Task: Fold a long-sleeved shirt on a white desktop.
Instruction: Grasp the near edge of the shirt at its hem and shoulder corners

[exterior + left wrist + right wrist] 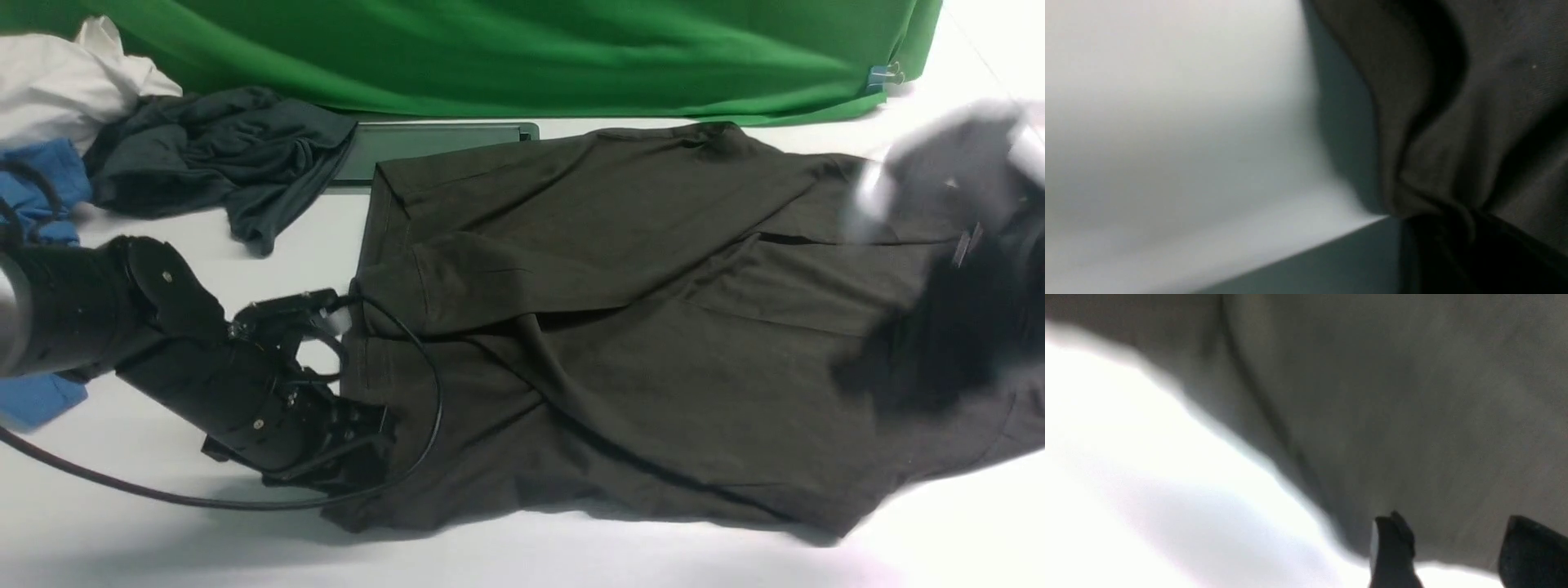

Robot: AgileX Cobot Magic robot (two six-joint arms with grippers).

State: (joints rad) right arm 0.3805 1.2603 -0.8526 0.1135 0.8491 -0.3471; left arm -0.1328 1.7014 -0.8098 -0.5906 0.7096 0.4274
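Front view: shirt (620, 310) lies lengthwise left-to-right on desk (163, 523); left gripper (371, 445) clamped on its near hem corner, right gripper (1453, 539) at opposite end, jaws apart.

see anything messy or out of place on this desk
The charcoal garment lies crumpled at the far left, its edge covering one end of the grey hatch. The long-sleeved shirt also overlaps that hatch's near edge.

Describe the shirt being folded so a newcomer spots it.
In front of the green backdrop, on the white desktop, the long-sleeved shirt is the largest garment, spread across the centre and right. It is dark olive-brown, unlike the crumpled charcoal-grey garment and blue cloth heaped far left.
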